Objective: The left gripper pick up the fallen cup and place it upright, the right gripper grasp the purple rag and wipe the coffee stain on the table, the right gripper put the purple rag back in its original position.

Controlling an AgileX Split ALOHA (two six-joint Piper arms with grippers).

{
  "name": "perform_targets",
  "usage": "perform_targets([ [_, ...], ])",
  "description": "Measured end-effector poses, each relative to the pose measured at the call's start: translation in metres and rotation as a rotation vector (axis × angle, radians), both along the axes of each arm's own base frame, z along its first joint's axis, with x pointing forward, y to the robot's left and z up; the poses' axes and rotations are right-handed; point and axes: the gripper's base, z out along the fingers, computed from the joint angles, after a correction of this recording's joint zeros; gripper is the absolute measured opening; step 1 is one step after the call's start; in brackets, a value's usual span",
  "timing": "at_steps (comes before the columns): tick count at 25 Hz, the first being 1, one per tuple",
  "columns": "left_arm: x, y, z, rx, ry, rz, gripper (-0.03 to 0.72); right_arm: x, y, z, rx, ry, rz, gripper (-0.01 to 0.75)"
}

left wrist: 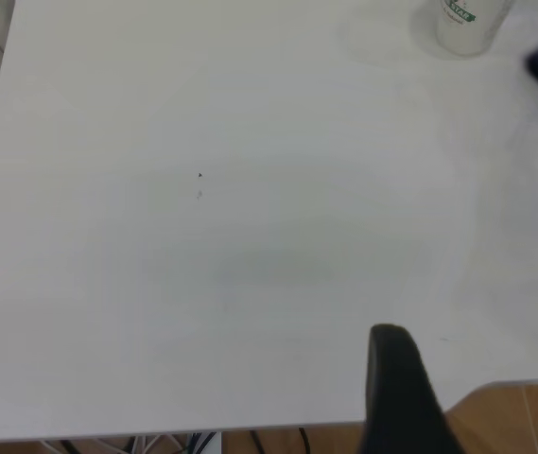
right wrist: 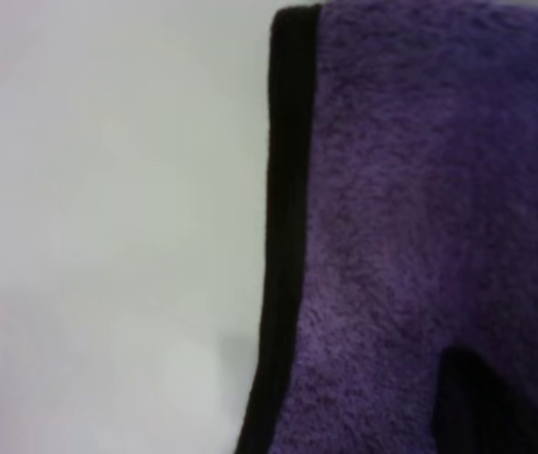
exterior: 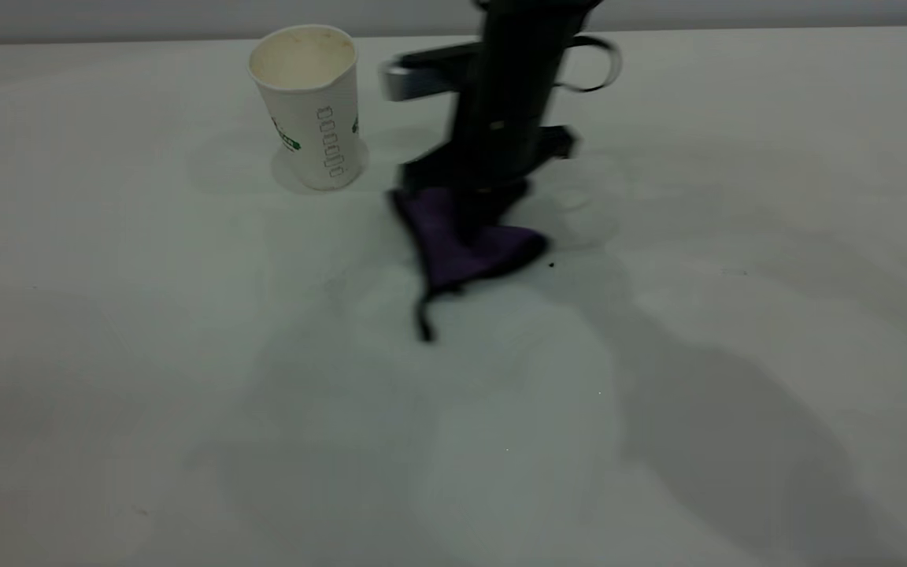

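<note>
The cup (exterior: 310,102) stands upright at the back left of the table (exterior: 186,409); it also shows in the left wrist view (left wrist: 462,24). My right gripper (exterior: 473,195) is shut on the purple rag (exterior: 461,244) at the table's middle, to the right of the cup. The rag hangs bunched from it, with its lower edge and black loop tab (exterior: 424,319) at the tabletop. In the right wrist view the rag (right wrist: 420,208) fills the right half of the frame beside a dark finger (right wrist: 477,407). The coffee stain is not visible. Of my left gripper only one dark finger (left wrist: 393,378) shows, near the table's edge and far from the cup.
A tiny black speck (exterior: 552,264) lies just right of the rag. A faint pale ring mark (exterior: 571,201) shows behind it. The table's near edge and the wooden floor (left wrist: 519,416) show in the left wrist view.
</note>
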Motion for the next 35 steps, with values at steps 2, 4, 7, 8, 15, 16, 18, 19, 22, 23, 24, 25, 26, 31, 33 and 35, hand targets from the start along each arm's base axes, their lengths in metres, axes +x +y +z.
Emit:
perform_targets([
  [2,0.0,0.0,0.0,0.0,0.0,0.0,0.495,0.003,0.003,0.0,0.028,-0.048,-0.006,0.055],
  [4,0.0,0.0,0.0,0.0,0.0,0.0,0.495,0.01,-0.007,0.0,0.031,-0.057,-0.047,0.055],
  [7,0.0,0.0,0.0,0.0,0.0,0.0,0.495,0.027,-0.042,-0.001,-0.01,-0.031,-0.138,0.056],
  [8,0.0,0.0,0.0,0.0,0.0,0.0,0.495,0.033,-0.057,-0.002,-0.028,-0.02,-0.174,0.058],
  [15,0.0,0.0,0.0,0.0,0.0,0.0,0.495,0.056,-0.163,-0.001,-0.197,0.117,-0.349,0.062],
  [16,0.0,0.0,0.0,0.0,0.0,0.0,0.495,0.057,-0.178,0.0,-0.22,0.143,-0.367,0.062],
  [18,0.0,0.0,0.0,0.0,0.0,0.0,0.495,0.057,-0.203,0.0,-0.258,0.188,-0.398,0.066],
  [19,0.0,0.0,0.0,-0.001,0.0,0.001,0.495,0.057,-0.215,0.0,-0.27,0.209,-0.416,0.074],
  [22,0.0,0.0,0.0,-0.001,0.0,0.001,0.495,0.058,-0.242,0.004,-0.289,0.239,-0.446,0.155],
  [23,0.0,0.0,0.0,-0.001,0.0,0.001,0.495,0.058,-0.25,0.007,-0.296,0.239,-0.442,0.214],
  [24,0.0,0.0,0.0,-0.001,0.0,0.001,0.495,0.058,-0.254,0.013,-0.3,0.235,-0.435,0.275],
  [25,0.0,0.0,0.0,-0.001,0.0,0.001,0.495,0.06,-0.259,0.023,-0.303,0.225,-0.433,0.361],
  [26,0.0,0.0,0.0,-0.001,0.0,0.001,0.495,0.061,-0.262,0.035,-0.305,0.207,-0.427,0.455],
  [31,0.0,0.0,0.0,-0.001,0.0,0.001,0.495,0.063,-0.263,0.143,-0.274,0.06,-0.406,0.715],
  [33,0.0,0.0,0.0,-0.001,0.0,0.001,0.495,0.055,-0.264,0.188,-0.26,0.023,-0.412,0.724],
  [35,0.0,0.0,0.0,-0.001,0.0,0.001,0.495,0.043,-0.264,0.235,-0.238,-0.034,-0.418,0.725],
])
